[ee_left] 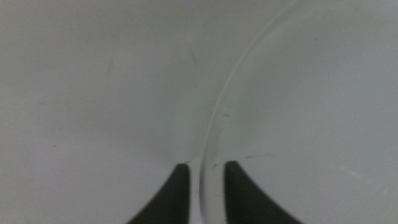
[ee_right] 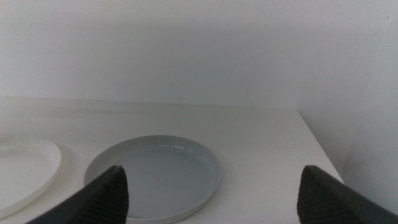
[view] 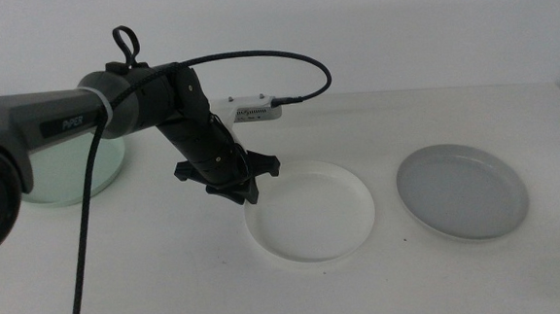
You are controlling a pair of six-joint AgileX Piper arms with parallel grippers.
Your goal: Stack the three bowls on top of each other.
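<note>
Risk of slip: left hand (view: 246, 190) pinched narrowly on thin rim of white bowl (view: 313, 213) mid-counter — could tip or skid. Right hand (ee_right: 211, 193) spread wide, out of middle view. Grey bowl (view: 462, 191) toward right edge; mint bowl (view: 71, 170) far left.

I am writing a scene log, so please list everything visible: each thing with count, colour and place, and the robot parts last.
white bowl: one, white, middle of the table; its near-left rim sits between the left gripper's jaws.
grey bowl: one, grey, right of the white bowl, apart from it.
green bowl: one, pale mint green, far left, partly hidden behind the left arm.
table: one, white, under all the bowls.
cable: one, black, arching from the left arm to a small white box on its wrist.
left gripper: one, dark, at the white bowl's rim, one jaw either side.
right gripper: one, dark, open, raised above the table near the grey bowl.
</note>
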